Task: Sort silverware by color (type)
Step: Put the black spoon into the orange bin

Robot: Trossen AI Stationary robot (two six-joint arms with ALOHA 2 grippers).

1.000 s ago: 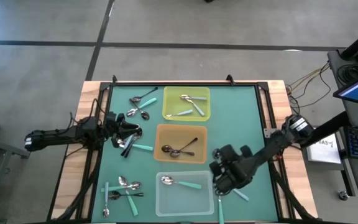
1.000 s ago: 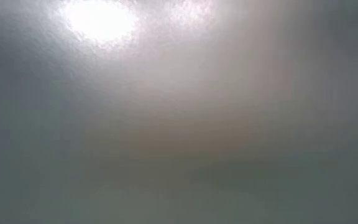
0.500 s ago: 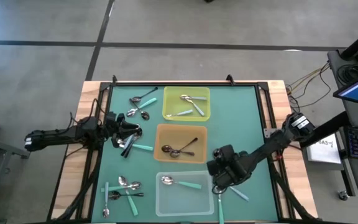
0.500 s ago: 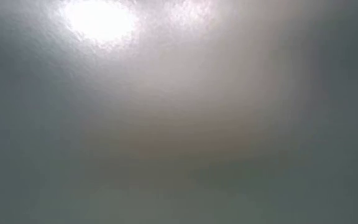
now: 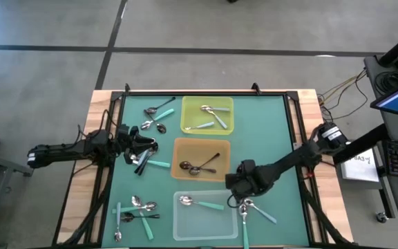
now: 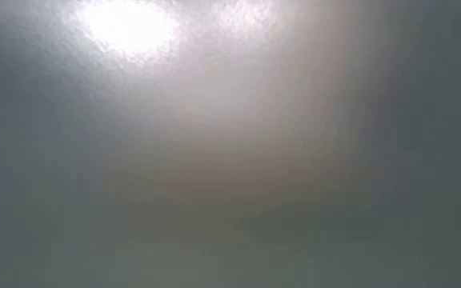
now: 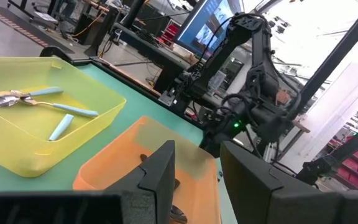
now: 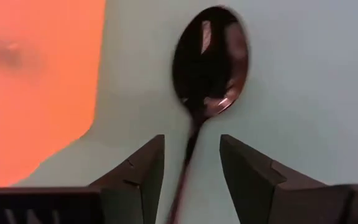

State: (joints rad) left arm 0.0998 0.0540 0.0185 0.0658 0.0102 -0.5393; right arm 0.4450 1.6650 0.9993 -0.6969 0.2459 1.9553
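Between the left gripper's (image 7: 194, 180) fingers (image 7: 160, 174), which stand apart with nothing clamped, the left wrist view looks out over the orange tray (image 7: 114, 165), with the yellow tray (image 7: 89, 121) off to one side holding a shiny spoon and teal-handled spoons (image 7: 39, 102). From above, this left gripper (image 5: 141, 147) hovers well up at the left side of the green desk (image 5: 268, 131), right over a small heap of mixed spoons (image 5: 146, 160); beyond its fingertips, toward the far edge, lie more loose spoons (image 5: 155, 116), and near the front edge on the same side another cluster of spoons (image 5: 135, 209). In the middle of the desk the three trays run in a column: yellow (image 5: 207, 115) at the back, orange (image 5: 201, 160) with dark spoons in it, and the clear tray (image 5: 206, 216) in front with a teal-handled spoon (image 5: 202, 203). To the right of the orange tray, the right gripper (image 5: 242, 185) is down near the desk; its fingers (image 8: 135, 177) are spread, and a dark spoon (image 8: 209, 68) lies on the green surface with its handle running back between them, seemingly touched by neither, and its bowl just ahead of the fingertips, beside the orange tray's edge. Just in front of that gripper rest two more spoons (image 5: 253, 210). The low view shows only a grey blur.
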